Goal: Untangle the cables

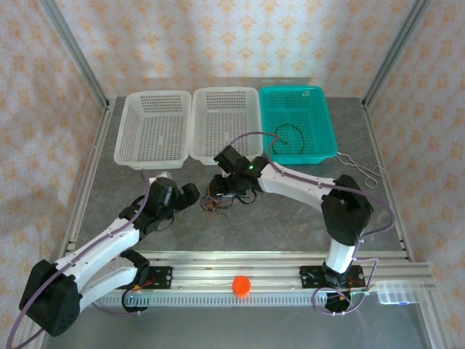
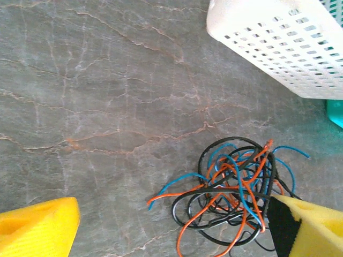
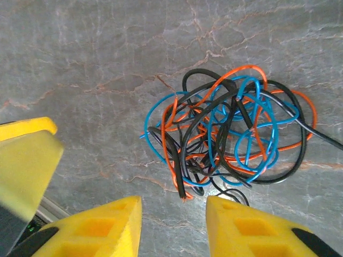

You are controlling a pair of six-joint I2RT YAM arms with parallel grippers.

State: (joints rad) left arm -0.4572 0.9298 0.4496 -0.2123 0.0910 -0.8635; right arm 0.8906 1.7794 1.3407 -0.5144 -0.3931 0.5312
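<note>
Grey marble table [image 1: 280, 227]: arms angled inward; left tool [image 2: 171, 219] wide apart, right tool [image 3: 174, 214] narrowly apart, near cables [image 3: 225, 128].

We see the overhead view brightly and evenly lit from above, diffuse and without hard glare; the arms [image 1: 305, 185] throw only soft, faint shadows on the grey bench [image 1: 290, 225], and the patterned walls [image 1: 218, 43] look pale and slightly washed out. In both wrist views the bench veining and the cables [image 3: 225, 128] are crisp, each strand with a thin soft shadow beneath it. The yellow right fingers [image 3: 102, 227] are soft-focused close to the lens, and a yellow shape [image 3: 24, 160] at the left edge is heavily blurred. The left fingers [image 2: 35, 227] blur likewise, and the white basket [image 2: 278, 43] runs nearly overexposed
</note>
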